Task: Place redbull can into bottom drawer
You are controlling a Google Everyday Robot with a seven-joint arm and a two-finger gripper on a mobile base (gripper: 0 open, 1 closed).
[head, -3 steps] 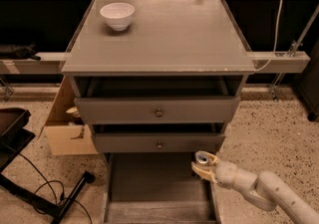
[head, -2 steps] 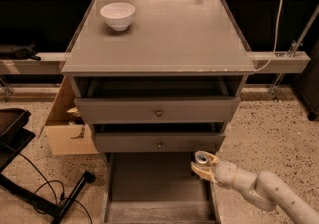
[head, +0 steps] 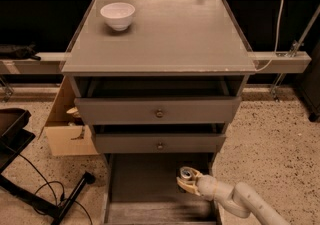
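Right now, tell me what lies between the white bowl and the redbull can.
Camera view: the cabinet top, then the top drawer and middle drawer, both partly open, separate the white bowl from the redbull can, at the gripper inside the bottom drawer.

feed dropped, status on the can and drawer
Gripper low right, shut on redbull can. Can over open bottom drawer, right side. White bowl up top, not blocking.

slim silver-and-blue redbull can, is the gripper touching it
Touching. The camera view shows the gripper clasped around the slim silver-and-blue redbull can, low at the right side of the open grey bottom drawer.
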